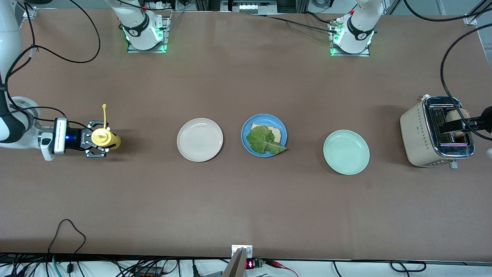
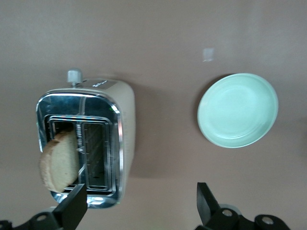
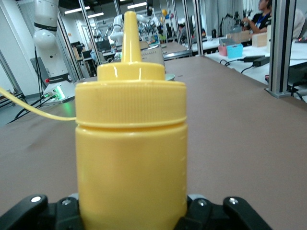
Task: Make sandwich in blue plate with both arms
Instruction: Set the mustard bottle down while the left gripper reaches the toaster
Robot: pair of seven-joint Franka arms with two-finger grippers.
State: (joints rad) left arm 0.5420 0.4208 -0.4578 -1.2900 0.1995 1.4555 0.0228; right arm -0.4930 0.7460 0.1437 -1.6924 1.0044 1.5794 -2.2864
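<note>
Blue plate (image 1: 246, 127) mid-bench between cream plate (image 1: 200, 139) and mint plate (image 1: 346, 152), carrying one bread slice (image 1: 273, 132) with lettuce (image 1: 263, 141) on top; right tool (image 1: 100, 138) pinching the yellow squeeze bottle (image 1: 104, 138) at its bench end; left tool (image 2: 142, 203) spread above the toaster (image 1: 436, 131), second bread slice (image 2: 59, 164) in its slot.

A brown table (image 1: 246, 200) fills the scene. In the right wrist view, a workshop shows: ceiling light strips (image 3: 79, 9), a grey metal post (image 3: 283, 48), cluttered benches (image 3: 240, 48).
</note>
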